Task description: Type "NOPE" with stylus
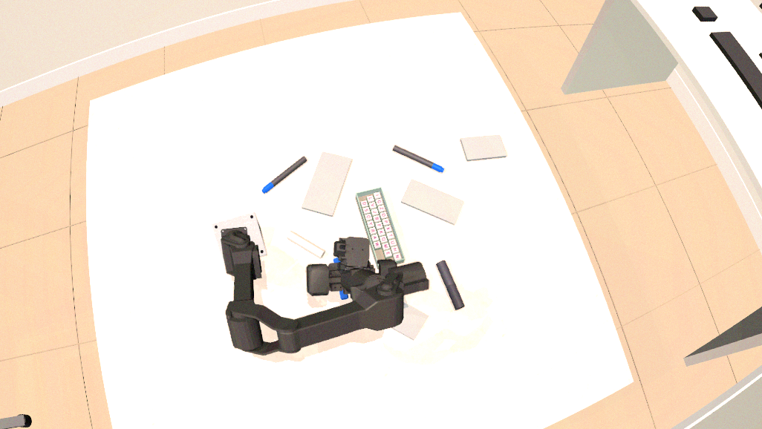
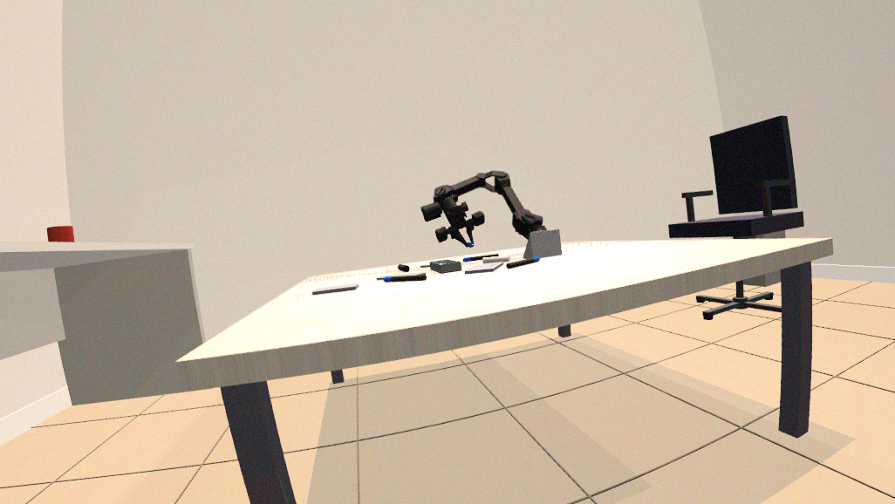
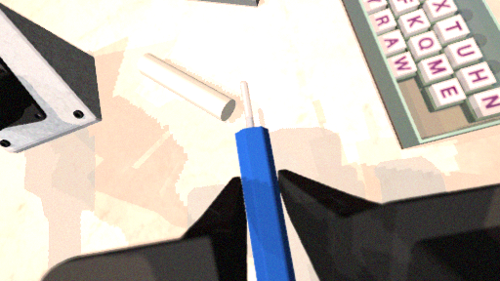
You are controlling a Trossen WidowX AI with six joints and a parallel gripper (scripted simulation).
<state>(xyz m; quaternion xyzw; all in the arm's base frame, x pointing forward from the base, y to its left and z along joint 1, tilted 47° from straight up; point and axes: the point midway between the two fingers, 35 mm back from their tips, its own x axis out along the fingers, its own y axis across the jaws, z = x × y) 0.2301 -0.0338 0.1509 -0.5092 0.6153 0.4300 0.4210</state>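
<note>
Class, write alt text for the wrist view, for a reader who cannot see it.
A gripper holds a blue stylus by its body, its thin pale tip pointing away above the desk. At upper right is part of a green keyboard with purple letters on white keys; a white rod lies left of the tip.

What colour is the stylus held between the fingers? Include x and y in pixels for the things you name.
Blue (image 3: 261, 195), with a whitish tip; wrist view shows it best.

The wrist view's edge cut off the keyboard (image 1: 379, 226) (image 2: 445, 266) (image 3: 407, 117) and blue stylus (image 1: 344, 295) (image 2: 469, 244) (image 3: 264, 205); the exterior view showed its keys too small to read.
</note>
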